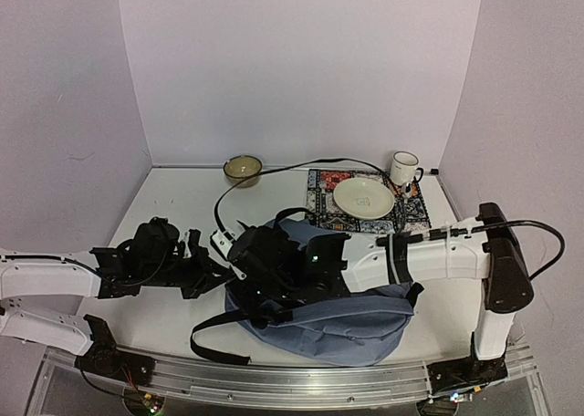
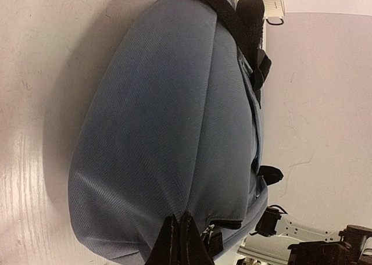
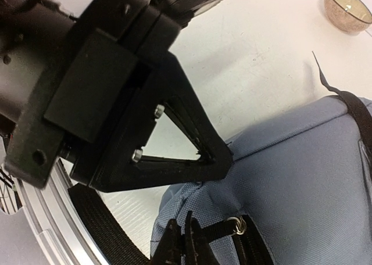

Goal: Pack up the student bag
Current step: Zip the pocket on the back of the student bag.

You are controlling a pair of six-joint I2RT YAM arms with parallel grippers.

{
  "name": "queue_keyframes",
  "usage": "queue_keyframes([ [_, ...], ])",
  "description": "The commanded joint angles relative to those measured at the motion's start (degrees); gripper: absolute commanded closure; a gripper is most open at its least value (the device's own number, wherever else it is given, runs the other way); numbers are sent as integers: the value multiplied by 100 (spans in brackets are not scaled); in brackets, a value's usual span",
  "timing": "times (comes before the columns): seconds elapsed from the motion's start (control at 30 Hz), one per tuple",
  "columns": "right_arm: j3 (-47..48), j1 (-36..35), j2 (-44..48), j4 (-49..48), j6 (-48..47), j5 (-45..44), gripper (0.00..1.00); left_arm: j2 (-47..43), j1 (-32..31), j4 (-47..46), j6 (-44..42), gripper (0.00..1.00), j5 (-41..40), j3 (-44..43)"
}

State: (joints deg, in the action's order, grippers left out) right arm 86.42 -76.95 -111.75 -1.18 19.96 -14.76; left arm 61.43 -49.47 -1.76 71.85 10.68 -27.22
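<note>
The student bag [image 1: 338, 320], blue-grey with black straps, lies on the table at the front centre. My left gripper [image 1: 225, 273] reaches in from the left and is shut, pinching a fold of the bag's fabric at its left end; in the left wrist view its fingertips [image 2: 179, 233] bite the cloth of the bag [image 2: 168, 120]. My right gripper [image 1: 265, 268] lies across the bag's top. In the right wrist view it [image 3: 185, 236] is shut on the black zipper pull [image 3: 218, 233], which hangs from a metal ring. The left gripper's fingers [image 3: 192, 143] sit just above it.
A bowl [image 1: 243, 169] stands at the back, also seen in the right wrist view [image 3: 347, 8]. A plate [image 1: 363, 198] rests on a patterned mat [image 1: 412, 217], with a white mug [image 1: 403, 168] behind. A black cable [image 1: 274, 171] arcs over the table. Bag straps [image 1: 214, 329] trail forward left.
</note>
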Motion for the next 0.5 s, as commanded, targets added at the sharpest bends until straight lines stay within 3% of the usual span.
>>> queue_keyframes([
  [0.0, -156, -22, 395, 110, 206, -128, 100, -228, -19, -614, -141, 100, -196, -41],
  [0.47, -1399, -27, 1264, 307, 1031, -368, 100, -366, 142, 922, -679, 100, -2054, -628],
])
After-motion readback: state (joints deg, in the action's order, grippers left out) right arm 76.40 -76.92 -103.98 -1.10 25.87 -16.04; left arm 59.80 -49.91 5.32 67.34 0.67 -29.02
